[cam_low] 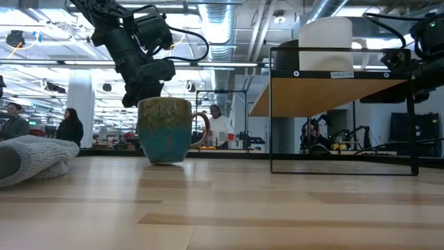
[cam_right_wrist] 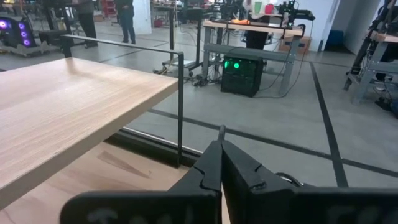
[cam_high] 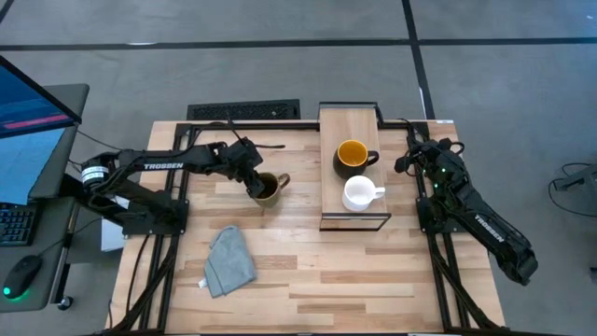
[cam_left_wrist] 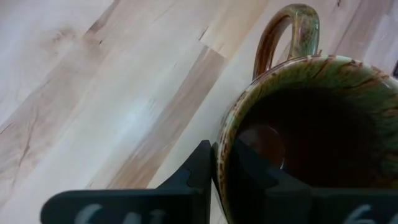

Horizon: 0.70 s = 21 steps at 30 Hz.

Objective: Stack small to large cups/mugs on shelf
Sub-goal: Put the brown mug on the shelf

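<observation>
The olive-brown mug (cam_high: 268, 189) with a dark inside stands upright on its base on the tabletop, left of the shelf (cam_high: 328, 210); it also shows in the low view (cam_low: 165, 130). My left gripper (cam_high: 254, 179) is shut on its rim. On the shelf stand the dark mug with the yellow-orange inside (cam_high: 352, 156) and, nearer, the small white mug (cam_high: 359, 193), which also shows in the low view (cam_low: 326, 35). My right gripper (cam_right_wrist: 221, 158) is shut and empty beside the shelf's right side, near its far end (cam_high: 410, 161). My left gripper pinches the mug's wall at the rim (cam_left_wrist: 221, 152), to one side of the handle (cam_left_wrist: 292, 31). One finger (cam_left_wrist: 249, 171) is inside the mug and one finger (cam_left_wrist: 198, 171) is outside. The fingers slant down from the table's left. The mug stands upright with its base on the table.
A crumpled grey cloth (cam_high: 229, 261) lies on the table near the left front; it also shows in the low view (cam_low: 31, 158). A dark flat strip (cam_high: 244, 111) lies along the far edge. People stand in the room behind the table (cam_low: 69, 125).
</observation>
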### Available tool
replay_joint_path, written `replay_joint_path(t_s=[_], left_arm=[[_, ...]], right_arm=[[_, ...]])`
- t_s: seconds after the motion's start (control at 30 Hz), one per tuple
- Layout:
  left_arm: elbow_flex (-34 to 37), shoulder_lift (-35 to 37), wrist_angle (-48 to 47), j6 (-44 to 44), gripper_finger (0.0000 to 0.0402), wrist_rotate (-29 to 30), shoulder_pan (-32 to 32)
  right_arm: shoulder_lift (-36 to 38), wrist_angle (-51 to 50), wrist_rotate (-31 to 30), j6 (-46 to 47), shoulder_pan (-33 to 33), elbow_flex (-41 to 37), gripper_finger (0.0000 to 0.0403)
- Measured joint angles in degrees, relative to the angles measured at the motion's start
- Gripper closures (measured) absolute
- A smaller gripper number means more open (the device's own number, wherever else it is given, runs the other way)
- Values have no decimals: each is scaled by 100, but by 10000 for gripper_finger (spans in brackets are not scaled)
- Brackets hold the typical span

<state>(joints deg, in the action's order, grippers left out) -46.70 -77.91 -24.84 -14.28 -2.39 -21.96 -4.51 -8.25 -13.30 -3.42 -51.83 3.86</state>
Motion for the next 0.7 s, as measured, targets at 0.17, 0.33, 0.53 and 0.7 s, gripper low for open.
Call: replay_joint_path(t_s=[0.17, 0.33, 0.53, 0.7], left_arm=[[0, 0, 21, 43, 379, -2, 2], [0, -2, 28, 54, 379, -2, 2], [0, -2, 33, 52, 379, 0, 2], [0, -2, 37, 24, 379, 4, 2]], right_arm=[[2, 0, 0, 0, 0, 0, 376], [2, 0, 0, 0, 0, 0, 376], [2, 0, 0, 0, 0, 0, 376], [2, 0, 0, 0, 0, 0, 376]])
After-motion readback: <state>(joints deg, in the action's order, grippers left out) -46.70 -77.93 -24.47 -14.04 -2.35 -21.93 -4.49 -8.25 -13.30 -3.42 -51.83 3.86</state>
